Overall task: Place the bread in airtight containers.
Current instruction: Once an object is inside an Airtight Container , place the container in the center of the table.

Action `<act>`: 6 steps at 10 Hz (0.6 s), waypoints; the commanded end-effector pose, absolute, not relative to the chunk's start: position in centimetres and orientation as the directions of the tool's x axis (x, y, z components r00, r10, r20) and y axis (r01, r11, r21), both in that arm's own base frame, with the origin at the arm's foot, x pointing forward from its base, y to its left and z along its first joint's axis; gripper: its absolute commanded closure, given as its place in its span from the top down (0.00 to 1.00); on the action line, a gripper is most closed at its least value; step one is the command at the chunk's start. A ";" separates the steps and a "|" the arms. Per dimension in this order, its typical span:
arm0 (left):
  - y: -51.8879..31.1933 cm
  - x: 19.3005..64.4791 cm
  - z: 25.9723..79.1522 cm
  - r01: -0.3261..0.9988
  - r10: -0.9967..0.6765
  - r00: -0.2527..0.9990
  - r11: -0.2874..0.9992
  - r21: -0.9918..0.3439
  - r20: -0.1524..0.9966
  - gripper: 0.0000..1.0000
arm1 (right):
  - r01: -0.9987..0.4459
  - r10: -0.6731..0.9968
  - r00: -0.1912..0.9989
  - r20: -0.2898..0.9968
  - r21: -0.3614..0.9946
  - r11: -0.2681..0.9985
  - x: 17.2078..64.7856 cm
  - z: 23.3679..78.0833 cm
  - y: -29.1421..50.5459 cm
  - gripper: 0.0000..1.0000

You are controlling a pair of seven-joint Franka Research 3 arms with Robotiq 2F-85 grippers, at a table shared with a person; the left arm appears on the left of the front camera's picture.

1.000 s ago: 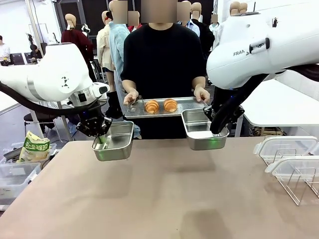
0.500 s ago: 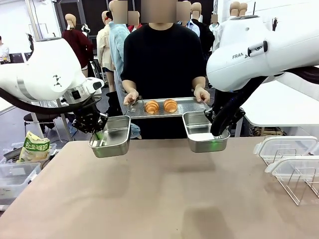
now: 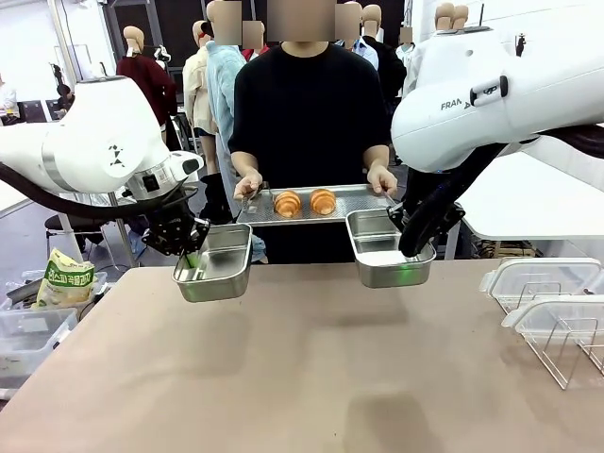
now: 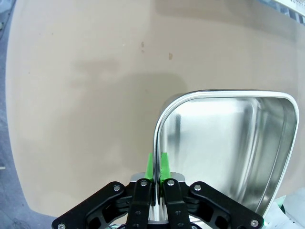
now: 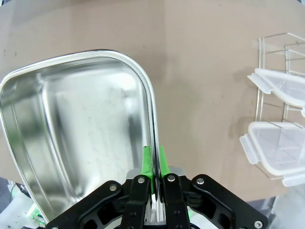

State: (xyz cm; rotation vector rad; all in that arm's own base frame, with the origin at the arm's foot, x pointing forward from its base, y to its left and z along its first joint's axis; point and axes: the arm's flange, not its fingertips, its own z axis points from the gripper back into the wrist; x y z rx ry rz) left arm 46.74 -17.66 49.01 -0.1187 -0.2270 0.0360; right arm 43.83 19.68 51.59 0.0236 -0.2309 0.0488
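Starting at the left gripper (image 4: 157,160), we find its green pads pressed together on the rim of the left tin (image 4: 228,152), with only the thin steel edge between them. The right gripper (image 5: 153,157) pinches the rim of the right tin (image 5: 81,143) in the same way. Both tins are empty, and both are held off the table (image 3: 311,377). From the front, the left tin sits at about ten o'clock of the tabletop and the right tin at about one o'clock. At twelve o'clock, between and just behind them, a person's hands (image 3: 249,184) hold a flat metal tray (image 3: 363,200) carrying the two rolls (image 3: 287,202) side by side. The right tin's far edge is just beside the tray's right end, while the left tin hangs a little lower, near the tray's left end. Over the last second little has changed: the left tin rose, drifted toward nine o'clock, then settled back close to where it was, and the right tin sank slightly and stopped. The tray and rolls have not shifted. We judge that the tins are now presented and waiting, and that the bread transfer has not begun. Out at three o'clock, two clear lids (image 3: 538,278) rest on a wire rack (image 3: 566,349), untouched, so sealing is not yet done.
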 end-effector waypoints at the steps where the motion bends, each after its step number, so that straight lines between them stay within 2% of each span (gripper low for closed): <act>1: -17.5 47.1 49.7 -0.019 0.044 0.974 0.993 -0.114 0.223 0.00 | -0.055 0.047 0.971 0.235 0.027 0.998 43.8 51.9 19.7 0.00; 6: -17.5 47.1 49.7 -0.019 0.044 0.974 0.993 -0.114 0.223 0.00 | -0.055 0.047 0.971 0.235 0.027 0.998 43.8 51.9 19.7 0.00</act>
